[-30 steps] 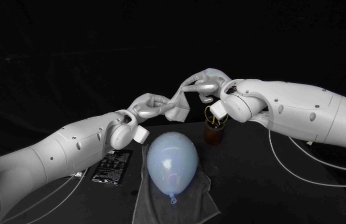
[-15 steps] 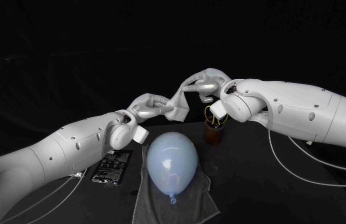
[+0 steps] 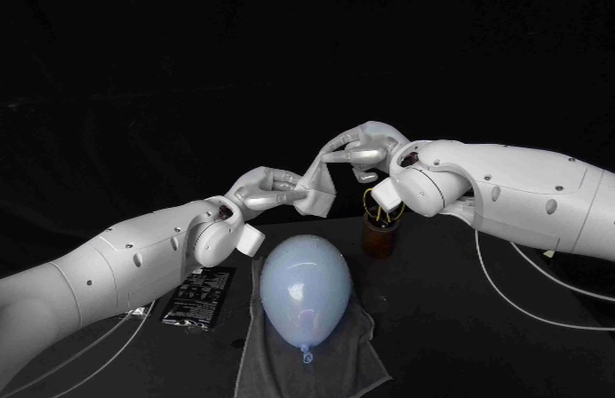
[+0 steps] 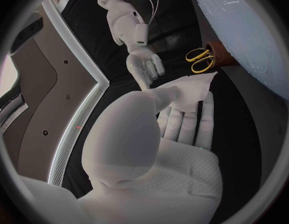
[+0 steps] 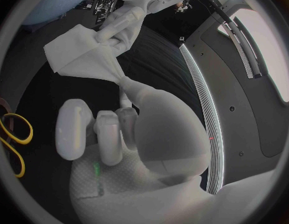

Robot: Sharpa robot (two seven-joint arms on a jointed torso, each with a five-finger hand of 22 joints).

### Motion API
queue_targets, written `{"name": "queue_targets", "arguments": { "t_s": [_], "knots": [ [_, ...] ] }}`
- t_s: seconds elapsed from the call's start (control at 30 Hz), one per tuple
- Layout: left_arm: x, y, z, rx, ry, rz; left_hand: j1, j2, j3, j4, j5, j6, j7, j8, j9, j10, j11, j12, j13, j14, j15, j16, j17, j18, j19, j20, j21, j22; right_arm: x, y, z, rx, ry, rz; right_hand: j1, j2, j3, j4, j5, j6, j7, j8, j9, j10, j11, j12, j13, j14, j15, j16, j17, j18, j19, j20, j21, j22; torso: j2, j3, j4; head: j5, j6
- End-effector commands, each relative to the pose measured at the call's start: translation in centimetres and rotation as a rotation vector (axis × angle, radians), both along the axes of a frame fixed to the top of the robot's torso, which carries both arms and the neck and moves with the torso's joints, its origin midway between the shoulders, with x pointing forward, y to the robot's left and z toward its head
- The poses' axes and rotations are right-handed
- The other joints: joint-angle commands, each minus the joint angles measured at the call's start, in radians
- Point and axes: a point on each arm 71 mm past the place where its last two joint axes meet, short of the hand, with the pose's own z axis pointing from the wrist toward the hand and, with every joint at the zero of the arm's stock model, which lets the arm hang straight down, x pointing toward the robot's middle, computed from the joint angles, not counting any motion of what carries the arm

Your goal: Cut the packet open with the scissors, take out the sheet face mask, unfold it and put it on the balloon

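Mask: the sheet face mask (image 3: 319, 187) is a white, partly folded sheet stretched in the air between the two hands. It is bunched to a narrow twist at the right hand's end and wider at the left hand's end.
Balloon: the pale blue balloon (image 3: 305, 284) lies lengthwise on a grey cloth (image 3: 348, 362), below both hands and on the robot's side of them, apart from the mask.
Scissors: the yellow handles of the scissors (image 4: 199, 57) stick up from a brown holder (image 3: 379, 240) just under the right hand.
Packet: the dark packet (image 3: 199, 297) lies flat on the black table (image 3: 499, 336) beneath the left forearm, beside the cloth.
Left hand: the left hand (image 3: 267, 187) pinches the mask's lower end, thumb pressed onto the fingers, which lie fairly straight.
Right hand: the right hand (image 3: 360, 147) pinches the twisted upper end between thumb and a finger, with the other fingers bent in beside them.
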Motion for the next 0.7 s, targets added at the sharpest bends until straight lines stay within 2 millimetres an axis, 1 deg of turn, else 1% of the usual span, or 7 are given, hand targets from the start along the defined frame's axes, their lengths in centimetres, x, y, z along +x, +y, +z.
{"name": "queue_targets", "arguments": {
  "t_s": [0.03, 0.2, 0.33, 0.53, 0.63, 0.67, 0.7],
  "knots": [
    [-0.15, -0.20, 0.12, -0.022, 0.013, -0.031, -0.015, -0.014, 0.027, -0.037, 0.003, -0.020, 0.007, -0.020, -0.009, -0.027, 0.007, -0.006, -0.001, -0.005, 0.013, -0.011, 0.003, -0.010, -0.017, -0.001, 0.012, 0.007, 0.02, 0.04, 0.11, -0.008, -0.012, 0.004, -0.006, 0.001, 0.005, -0.001, 0.007, 0.006, 0.002, 0.004, 0.002, 0.038, -0.005, 0.004, 0.164, 0.106, -0.007, 0.004, 0.264, 0.006, 0.004, -0.005, -0.002, 0.181, 0.000, 0.0004, -0.0006, -0.001, 0.000],
    [-0.21, -0.16, 0.06, -0.020, 0.023, -0.043, -0.069, -0.051, 0.051, -0.061, 0.002, -0.054, 0.017, -0.046, -0.018, -0.073, 0.020, -0.008, -0.003, -0.029, 0.027, -0.026, 0.005, -0.019, -0.041, 0.003, 0.009, 0.006, 0.02, 0.02, 0.12, -0.008, -0.013, 0.003, -0.006, 0.001, 0.005, -0.001, 0.007, 0.006, 0.002, 0.004, 0.002, 0.038, -0.005, 0.004, 0.164, 0.106, -0.007, 0.004, 0.264, 0.006, 0.004, -0.005, -0.002, 0.181, 0.000, 0.0002, 0.0002, -0.001, 0.001],
    [-0.22, -0.12, -0.04, -0.011, 0.032, -0.049, -0.132, -0.079, 0.025, -0.044, 0.002, -0.069, 0.025, -0.053, -0.019, -0.094, 0.028, -0.004, -0.001, -0.044, 0.036, -0.031, 0.007, -0.023, -0.053, 0.005, -0.001, 0.001, 0.02, 0.02, 0.12, -0.008, -0.013, 0.003, -0.006, 0.001, 0.005, -0.001, 0.007, 0.006, 0.002, 0.004, 0.002, 0.038, -0.005, 0.004, 0.164, 0.106, -0.007, 0.004, 0.264, 0.006, 0.004, -0.005, -0.002, 0.181, 0.000, 0.0005, 0.0000, -0.001, 0.001],
    [-0.21, -0.06, -0.20, 0.009, 0.045, -0.050, -0.160, -0.095, -0.003, -0.041, 0.002, -0.087, 0.028, -0.059, -0.019, -0.116, 0.032, 0.000, 0.001, -0.068, 0.042, -0.038, 0.010, -0.030, -0.065, 0.005, -0.015, -0.009, -0.01, 0.04, 0.12, -0.008, -0.013, 0.004, -0.006, 0.001, 0.005, -0.001, 0.007, 0.006, 0.002, 0.004, 0.002, 0.038, -0.005, 0.004, 0.164, 0.106, -0.007, 0.004, 0.264, 0.006, 0.004, -0.005, -0.002, 0.181, 0.000, 0.0002, 0.0002, -0.002, 0.001],
    [-0.11, -0.02, -0.28, 0.016, 0.053, -0.032, -0.225, -0.105, -0.059, 0.002, 0.002, -0.082, 0.030, -0.053, -0.014, -0.112, 0.033, 0.009, 0.004, -0.069, 0.042, -0.034, 0.014, -0.032, -0.063, 0.005, -0.019, -0.012, -0.03, 0.04, 0.11, -0.008, -0.013, 0.005, -0.006, 0.001, 0.005, -0.001, 0.007, 0.006, 0.002, 0.004, 0.002, 0.038, -0.005, 0.004, 0.164, 0.106, -0.007, 0.004, 0.264, 0.006, 0.004, -0.005, -0.002, 0.181, 0.000, 0.0002, -0.0001, -0.001, 0.001],
    [-0.03, 0.02, -0.33, 0.017, 0.061, -0.018, -0.298, -0.103, -0.127, 0.066, 0.002, -0.061, 0.025, -0.038, -0.006, -0.094, 0.026, 0.025, 0.010, -0.065, 0.038, -0.028, 0.020, -0.032, -0.056, 0.005, -0.020, -0.015, -0.04, 0.03, 0.11, -0.007, -0.013, 0.005, -0.009, 0.000, 0.011, -0.005, 0.007, 0.004, 0.002, 0.007, 0.002, 0.039, -0.004, 0.004, 0.165, 0.106, -0.007, 0.004, 0.264, 0.005, 0.005, -0.005, 0.001, 0.182, 0.000, 0.0003, 0.0001, 0.000, 0.001],
    [0.03, 0.06, -0.36, 0.017, 0.066, -0.005, -0.319, -0.097, -0.148, 0.090, 0.002, -0.052, 0.022, -0.033, -0.004, -0.086, 0.023, 0.032, 0.012, -0.063, 0.035, -0.025, 0.022, -0.031, -0.054, 0.005, -0.021, -0.016, -0.05, 0.03, 0.11, -0.007, -0.013, 0.005, -0.009, 0.000, 0.011, -0.005, 0.007, 0.004, 0.002, 0.007, 0.002, 0.039, -0.004, 0.004, 0.165, 0.106, -0.007, 0.004, 0.264, 0.005, 0.005, -0.005, 0.001, 0.182, 0.000, 0.0003, 0.0001, 0.000, 0.001]
  ]
}}
